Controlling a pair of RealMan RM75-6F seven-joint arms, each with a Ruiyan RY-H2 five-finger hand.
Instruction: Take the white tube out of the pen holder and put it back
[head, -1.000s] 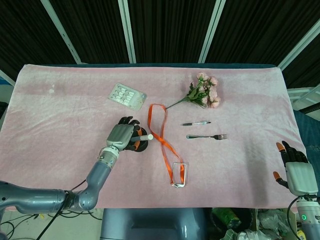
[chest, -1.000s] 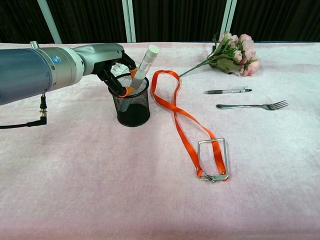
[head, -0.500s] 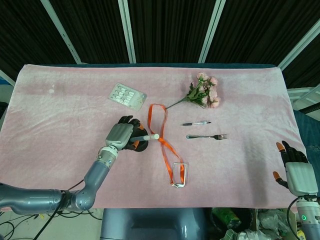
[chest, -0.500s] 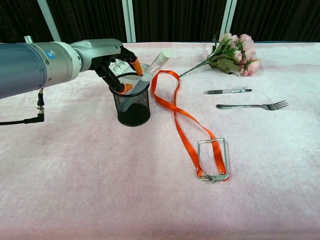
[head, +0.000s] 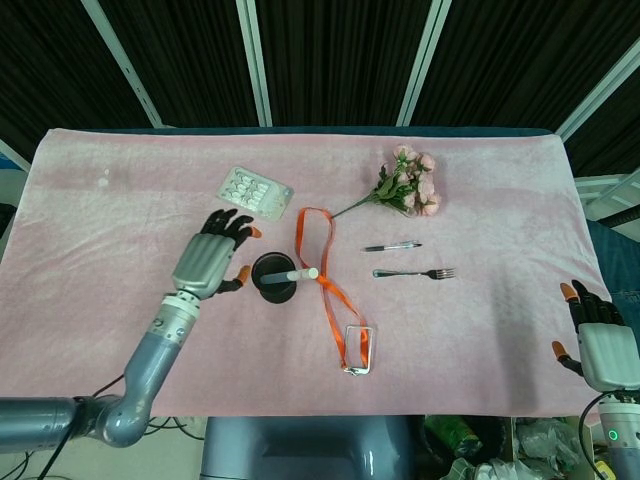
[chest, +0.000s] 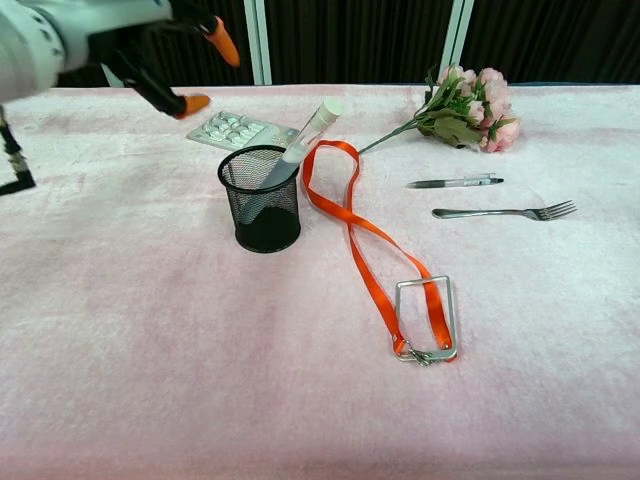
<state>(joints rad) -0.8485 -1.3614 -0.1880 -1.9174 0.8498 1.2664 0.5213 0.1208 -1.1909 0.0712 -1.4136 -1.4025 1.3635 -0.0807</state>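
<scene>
Slim white plastic tube (chest: 304, 143) seated in black wire-mesh pen holder (chest: 262, 200), leaning right against the rim. Left hand (head: 208, 264) spread wide, empty, just left of the holder and clear of it. Right hand (head: 600, 345) idle at table's right edge, fingers apart, holding nothing. Judged: return step complete; no further grasp required, only retreat without knocking the holder.

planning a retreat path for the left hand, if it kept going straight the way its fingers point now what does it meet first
Probably the blister pack. In the head view the left hand is open, its fingers aimed up and right toward that pack, clear of the pen holder. It is raised above the table, so it might pass over.
</scene>
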